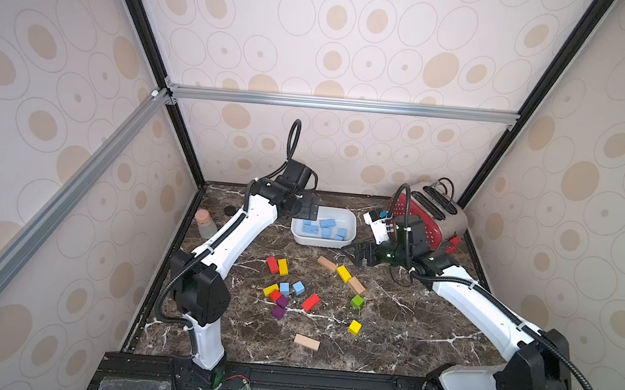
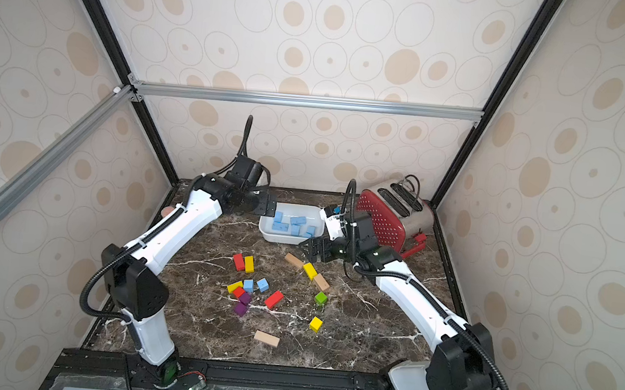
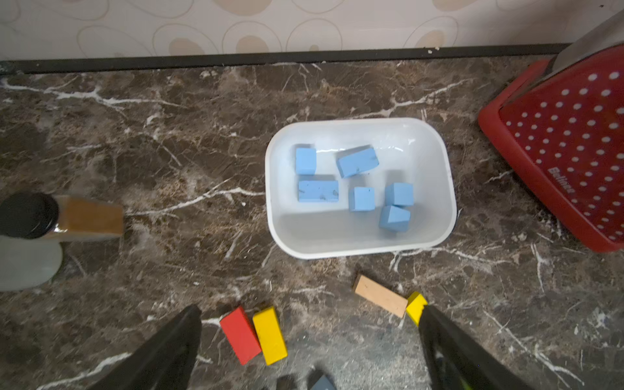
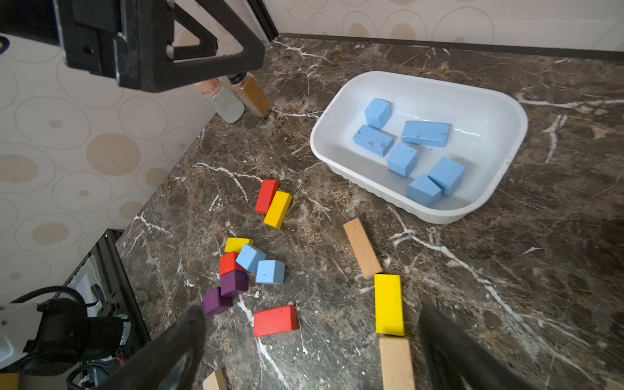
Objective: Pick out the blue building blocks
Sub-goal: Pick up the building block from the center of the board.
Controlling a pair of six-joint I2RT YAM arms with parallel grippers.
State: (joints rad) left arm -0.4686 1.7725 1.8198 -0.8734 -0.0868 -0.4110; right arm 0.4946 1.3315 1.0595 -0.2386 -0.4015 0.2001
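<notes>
Dark marble tabletop [image 1: 407, 327] filled the cell, with a white tub [image 1: 322, 242] standing toward the back wall as the collecting place. Six of the blue blocks [image 4: 401, 158] lay loose inside the tub. Two more blue cubes [image 4: 270, 271] sat well in front of the tub, on the robot's side, close against each other. One of them was pressed up to a red cube [image 4: 229, 262] and a yellow block [image 4: 238, 243], and the purple cubes [image 4: 233, 283] were just beside that.

That crowding looked like the main hazard. Jaws coming down wide over either blue cube could land on a neighbour, shove the cluster apart, or close on the red cube or a purple cube along with the blue one. A cube nudged off square might also slip out on the way to the tub. Both arms were gathered near the tub, so they could bump each other if both reached for the cluster together. The tub looked light enough to slide if a finger clipped its rim.

The left gripper [image 3: 310, 309] hung over the tub's edge on the left arm's side, its jaws spread wide with nothing between them. The right gripper [image 1: 354, 253] hovered just off the tub's front corner on the right arm's side, also wide open and empty, apparently touching nothing.
</notes>
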